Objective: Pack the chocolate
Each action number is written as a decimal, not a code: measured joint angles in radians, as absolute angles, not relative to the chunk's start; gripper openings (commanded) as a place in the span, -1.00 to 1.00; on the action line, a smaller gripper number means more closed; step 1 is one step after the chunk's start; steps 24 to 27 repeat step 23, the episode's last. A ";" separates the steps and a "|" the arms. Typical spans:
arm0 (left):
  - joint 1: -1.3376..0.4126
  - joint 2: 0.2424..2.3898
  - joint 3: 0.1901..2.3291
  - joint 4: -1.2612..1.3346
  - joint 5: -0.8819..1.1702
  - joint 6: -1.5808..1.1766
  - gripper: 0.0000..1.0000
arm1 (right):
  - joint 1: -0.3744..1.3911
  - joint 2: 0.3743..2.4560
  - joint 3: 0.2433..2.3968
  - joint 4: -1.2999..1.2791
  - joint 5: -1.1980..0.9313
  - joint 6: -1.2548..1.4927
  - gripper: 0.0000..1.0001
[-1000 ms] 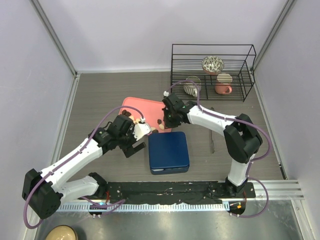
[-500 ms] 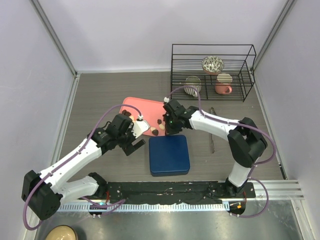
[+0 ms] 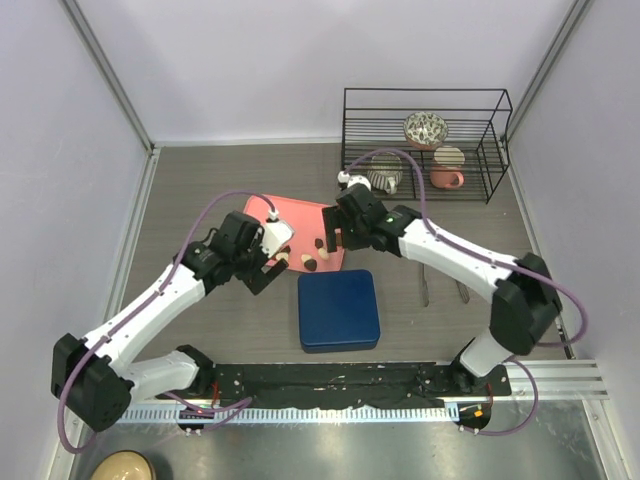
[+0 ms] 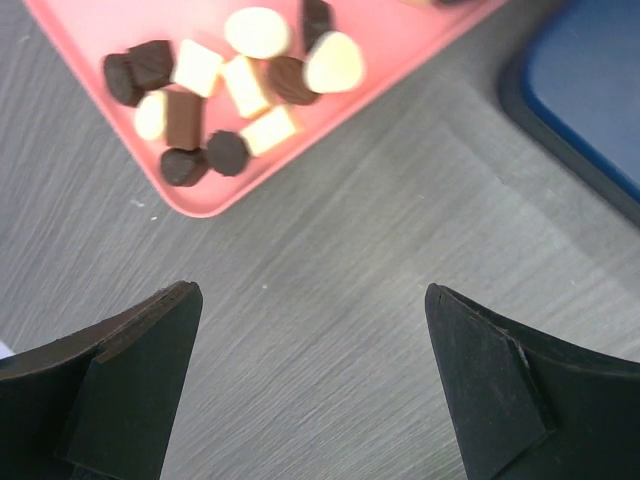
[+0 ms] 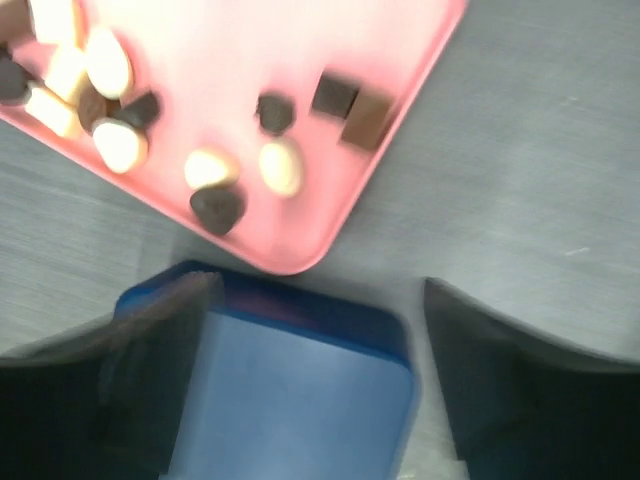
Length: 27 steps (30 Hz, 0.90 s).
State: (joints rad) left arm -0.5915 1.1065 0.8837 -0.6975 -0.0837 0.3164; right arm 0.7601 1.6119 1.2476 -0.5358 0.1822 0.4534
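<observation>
The chocolate [image 4: 215, 90] lies in dark, mid-brown and cream pieces on a pink tray [image 4: 400, 40]. In the top view the pieces [image 3: 310, 262] gather at the near edge of the tray [image 3: 292, 212]. More chocolate [image 5: 240, 170] shows, blurred, in the right wrist view. A closed blue box [image 3: 338, 310] sits just in front of the tray. My left gripper [image 4: 310, 292] is open over bare table, near the tray's left corner [image 3: 264, 264]. My right gripper [image 5: 320, 285] is open and empty above the box's far edge [image 3: 335, 240].
A black wire rack [image 3: 425, 140] at the back right holds a patterned bowl [image 3: 425, 128] and two cups. A slim utensil [image 3: 425, 275] lies on the table right of the blue box. Walls close in on both sides.
My right gripper has gone from shut to open and lifted back toward the tray, its elbow swinging right. My left gripper has shifted slightly toward the back left, still open.
</observation>
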 measured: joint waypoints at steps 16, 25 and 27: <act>-0.423 1.168 1.026 -0.740 -0.022 0.250 0.99 | 0.759 1.217 1.062 -0.546 0.467 0.315 0.99; -0.368 1.168 1.026 -0.756 0.031 0.225 0.99 | 0.759 1.086 0.971 -0.524 0.487 0.316 0.99; -0.368 1.168 1.026 -0.756 0.031 0.225 0.99 | 0.759 1.086 0.971 -0.524 0.487 0.316 0.99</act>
